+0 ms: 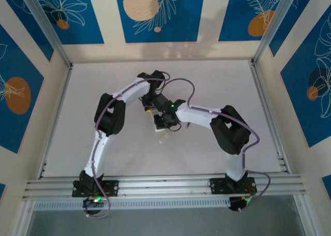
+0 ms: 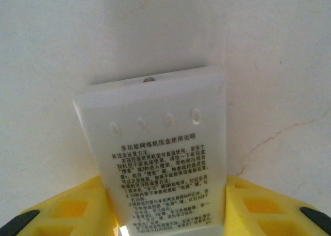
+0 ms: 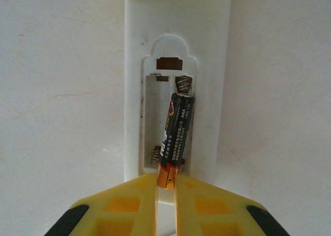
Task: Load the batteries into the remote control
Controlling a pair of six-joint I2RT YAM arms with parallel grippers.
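The white remote control [image 2: 155,132] lies back side up, and my left gripper [image 2: 168,215] is shut on its end, the printed label between the yellow fingers. In the right wrist view the remote control [image 3: 212,65] shows its open battery compartment. A dark battery [image 3: 176,135] with an orange end sits tilted in the right slot, its far tip against the spring. My right gripper [image 3: 166,187] is shut on its near orange end. The left slot [image 3: 150,122] holds no battery. From above, both grippers meet over the remote control [image 1: 159,124] at mid-table.
The white table [image 1: 217,86] is bounded by metal rails and patterned blue walls. A small pale piece [image 1: 164,137] lies just in front of the remote. Purple cables arc over both arms.
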